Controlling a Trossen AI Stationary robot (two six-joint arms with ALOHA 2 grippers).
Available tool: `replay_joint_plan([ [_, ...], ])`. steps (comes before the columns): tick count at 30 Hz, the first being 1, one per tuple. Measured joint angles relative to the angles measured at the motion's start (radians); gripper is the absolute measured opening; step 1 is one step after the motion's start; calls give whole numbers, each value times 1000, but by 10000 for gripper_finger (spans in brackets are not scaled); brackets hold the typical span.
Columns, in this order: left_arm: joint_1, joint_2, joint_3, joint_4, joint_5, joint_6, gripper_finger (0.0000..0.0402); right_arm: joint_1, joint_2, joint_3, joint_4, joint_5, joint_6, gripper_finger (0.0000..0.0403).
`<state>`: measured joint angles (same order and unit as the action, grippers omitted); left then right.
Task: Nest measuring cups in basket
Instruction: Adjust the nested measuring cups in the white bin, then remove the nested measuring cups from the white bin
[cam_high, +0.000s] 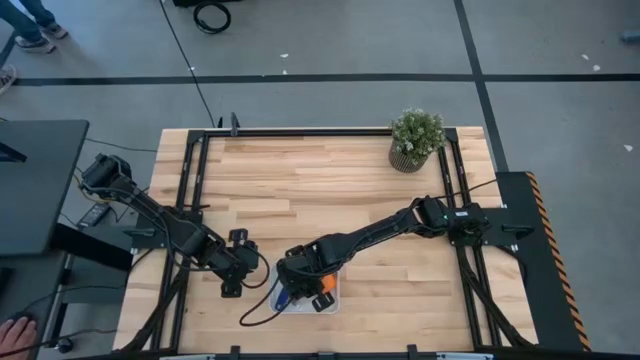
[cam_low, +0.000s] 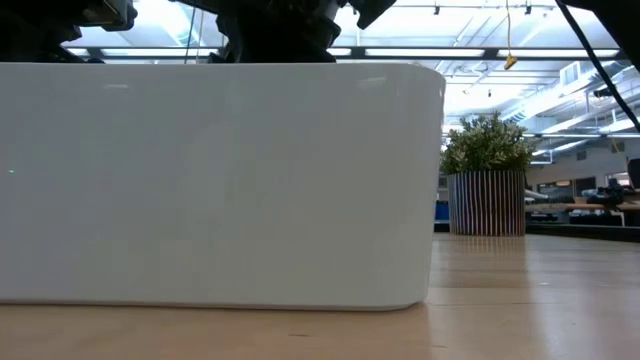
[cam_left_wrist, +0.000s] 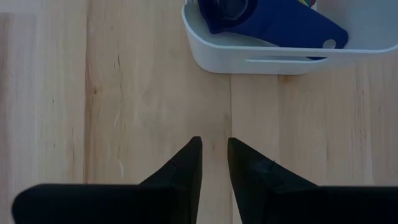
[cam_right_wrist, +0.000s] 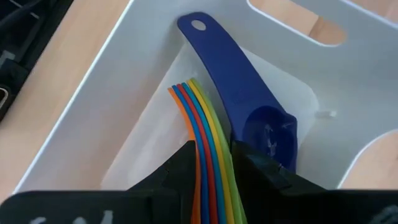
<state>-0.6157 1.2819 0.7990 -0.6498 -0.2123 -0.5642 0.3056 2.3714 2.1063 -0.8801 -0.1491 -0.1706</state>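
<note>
Right gripper (cam_right_wrist: 214, 168) is down inside the basket (cam_right_wrist: 93, 93), pinching the stacked handles of the nested measuring cups (cam_right_wrist: 205, 124); navy cup (cam_right_wrist: 249, 93) lies alongside. Left gripper (cam_left_wrist: 214, 163) hovers beside the basket, fingers slightly apart, empty.

A big white basket (cam_low: 215, 185) sits very close on the wooden counter (cam_low: 520, 300) and fills most of the view. Dark robot parts (cam_low: 275, 30) peek over its top edge. Far back on the right stands a green plant (cam_low: 487, 145) in a striped pot (cam_low: 487, 203).
</note>
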Motion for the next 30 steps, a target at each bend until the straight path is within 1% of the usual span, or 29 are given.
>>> replay_joint_plan([
  [8, 0, 0, 0, 0, 0, 0, 84, -9, 0, -16, -3, -31, 22, 112],
  [12, 0, 0, 0, 0, 0, 0, 84, -6, -2, -5, -11, -70, -16, 107],
  [14, 0, 0, 0, -3, 0, 0, 84, 1, -4, 9, -5, -75, -7, 94],
  [18, 0, 0, 0, -4, 0, 1, 84, 7, -10, 23, -15, -82, 0, 52],
  [20, 0, 0, 0, -4, 0, 1, 84, 7, -9, 23, -19, -82, 37, 33],
  [22, 0, 0, 0, -5, 0, 6, 84, 6, -9, 23, -20, -82, 61, 23],
  [24, 0, 0, 0, -5, 0, 9, 84, 5, -9, 23, -25, -81, 66, 24],
  [26, 0, 0, 0, -5, 0, 11, 84, 2, -8, 23, -25, -82, 67, 34],
  [30, 0, 0, 0, -11, 0, 12, 84, 1, -8, 23, -8, -80, 66, 75],
])
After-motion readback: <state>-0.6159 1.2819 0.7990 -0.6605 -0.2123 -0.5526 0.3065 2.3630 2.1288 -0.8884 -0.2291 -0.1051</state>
